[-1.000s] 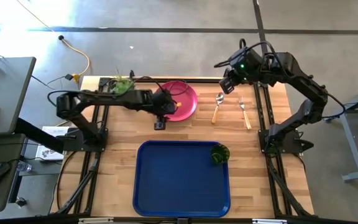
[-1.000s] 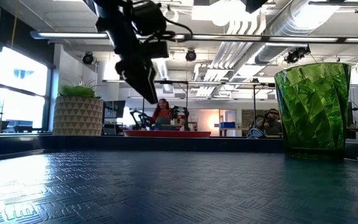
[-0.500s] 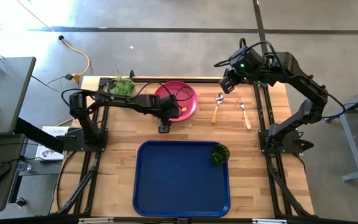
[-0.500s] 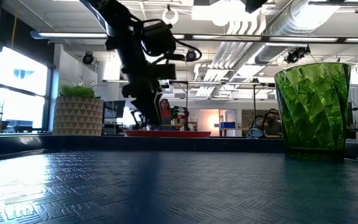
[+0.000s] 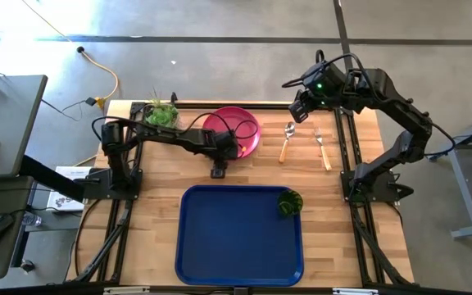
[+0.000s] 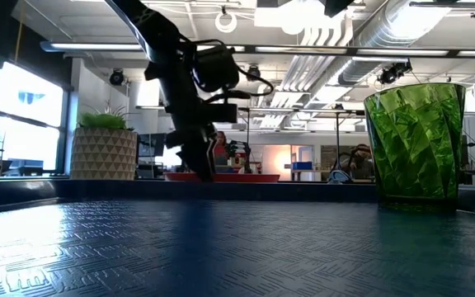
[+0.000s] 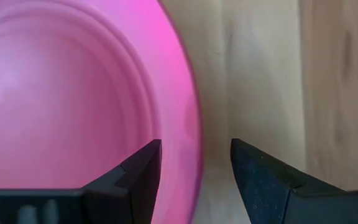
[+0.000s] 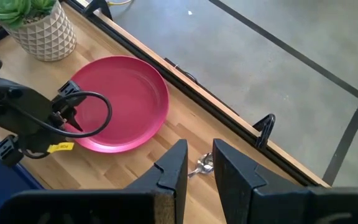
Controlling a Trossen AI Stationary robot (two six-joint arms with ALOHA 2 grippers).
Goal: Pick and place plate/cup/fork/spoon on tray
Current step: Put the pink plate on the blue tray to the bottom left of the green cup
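At the plate's near edge I see my left gripper (image 7: 194,168) with its fingers parted astride the pink-red plate (image 5: 234,131) rim (only part of it fits the wrist view), the cup (image 5: 289,203) on the tray (image 5: 220,238), and my right gripper (image 8: 199,165) parted, empty, above the spoon (image 5: 287,140).

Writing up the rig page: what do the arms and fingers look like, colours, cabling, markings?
Both arms are dark, near-black jointed links. Loose black cables loop along the left arm near its wrist, with a small yellow tag there. The left gripper has two dark, flat, wedge-shaped fingers. The right gripper has similar dark blocky fingers; a green light glows near that arm's wrist, and black cable arcs over it.
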